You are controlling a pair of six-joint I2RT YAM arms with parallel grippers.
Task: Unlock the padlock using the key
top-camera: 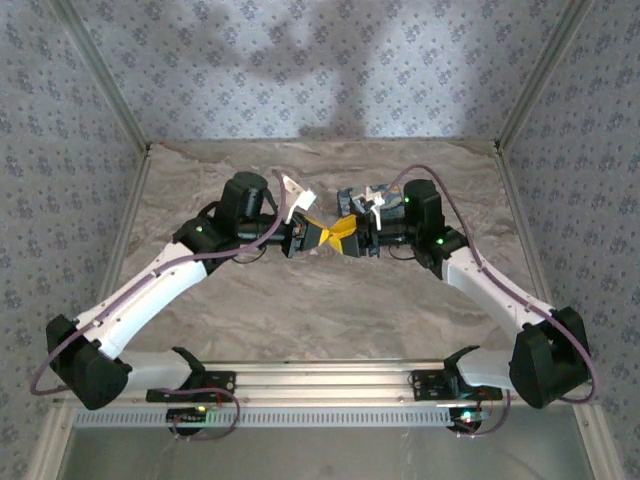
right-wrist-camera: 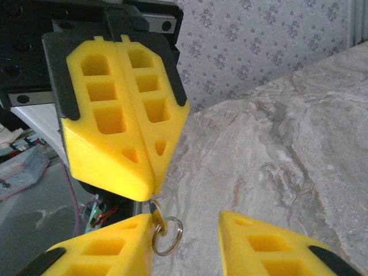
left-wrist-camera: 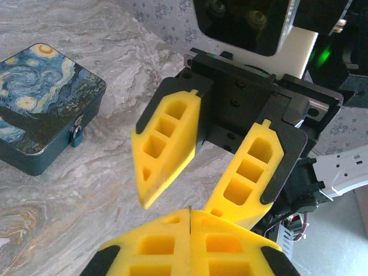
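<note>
The left tool [left-wrist-camera: 188,214] is clamped shut on the key [right-wrist-camera: 155,210]. At twelve o'clock the right tool [left-wrist-camera: 181,202] faces it, fingers [left-wrist-camera: 172,144] spread apart. Farther, at ten o'clock, the padlock [left-wrist-camera: 76,133] hangs on the starry box [left-wrist-camera: 40,95] on the bench [left-wrist-camera: 115,190]

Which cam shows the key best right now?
Right wrist: the key and its ring hang in plain sight below the shut fingertips of the left gripper. Left wrist gives just a thin metal sliver at that gripper's finger seam. Top external: too small to tell.
</note>
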